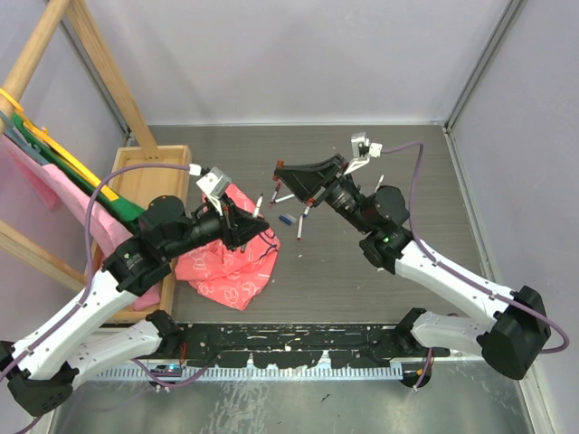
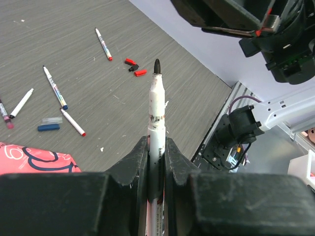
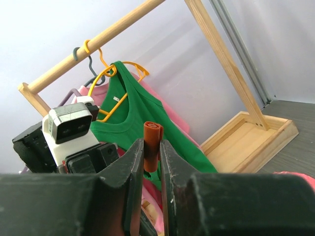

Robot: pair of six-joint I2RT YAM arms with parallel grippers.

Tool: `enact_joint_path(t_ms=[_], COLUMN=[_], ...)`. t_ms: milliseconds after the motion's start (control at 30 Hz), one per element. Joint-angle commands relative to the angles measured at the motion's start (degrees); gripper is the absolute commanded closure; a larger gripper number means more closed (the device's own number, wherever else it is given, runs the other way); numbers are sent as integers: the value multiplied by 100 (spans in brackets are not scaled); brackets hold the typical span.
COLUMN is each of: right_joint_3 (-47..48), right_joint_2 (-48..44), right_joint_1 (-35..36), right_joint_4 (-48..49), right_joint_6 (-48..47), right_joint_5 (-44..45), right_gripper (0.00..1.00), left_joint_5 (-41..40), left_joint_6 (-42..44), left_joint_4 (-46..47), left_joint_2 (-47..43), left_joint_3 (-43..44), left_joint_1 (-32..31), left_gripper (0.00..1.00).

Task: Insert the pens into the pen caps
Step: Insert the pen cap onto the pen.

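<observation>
Currently the left claw is clamped on a white-barrelled marker pen with a black tip. The barrel is squeezed between both fingers, and the tip points away from the wrist, up off the dark grey wood-grain desk. The right claw is clamped on a short dark-red plastic cap, whose end sticks out just past the fingers. In the top view both claws are raised over the middle of the desk, facing each other, near but apart; I can't tell from there how well pen and cap line up. Loose on the desk in the left wrist view: a white pen with a red tip furthest out, a white pen with a blue tip, another red-tipped white pen just beside it, a plain white pen further left, and a fifth pen cut off by the frame edge. Two small red caps and a small black cap lie bunched together near the far red-tipped pen. A small blue cap lies just beside a clear cap-like piece, both close to the nearer red-tipped pen. A crumpled pink patterned cloth lies on the desk under the left arm. A wooden clothes rack stands at the desk's left edge, with a green garment hanging on it.
</observation>
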Motion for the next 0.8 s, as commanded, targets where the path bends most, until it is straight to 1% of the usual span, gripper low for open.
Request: enact_joint_path(t_ms=[0, 100, 333, 767], right_joint_3=[295, 423, 418, 348], right_joint_2=[113, 187, 267, 329], right_joint_1=[-3, -2, 51, 107], right_joint_4=[675, 450, 613, 562], right_joint_6=[270, 255, 357, 482], right_joint_5=[-143, -248, -458, -610], right_gripper=[100, 100, 100, 100], left_joint_5=[225, 234, 179, 158], left_joint_6=[-103, -104, -104, -104], left_joint_4=[534, 535, 503, 511], left_joint_2=[25, 27, -1, 0], left_joint_3=[228, 223, 202, 216], left_joint_1=[22, 18, 17, 24], left_gripper=[100, 100, 100, 100])
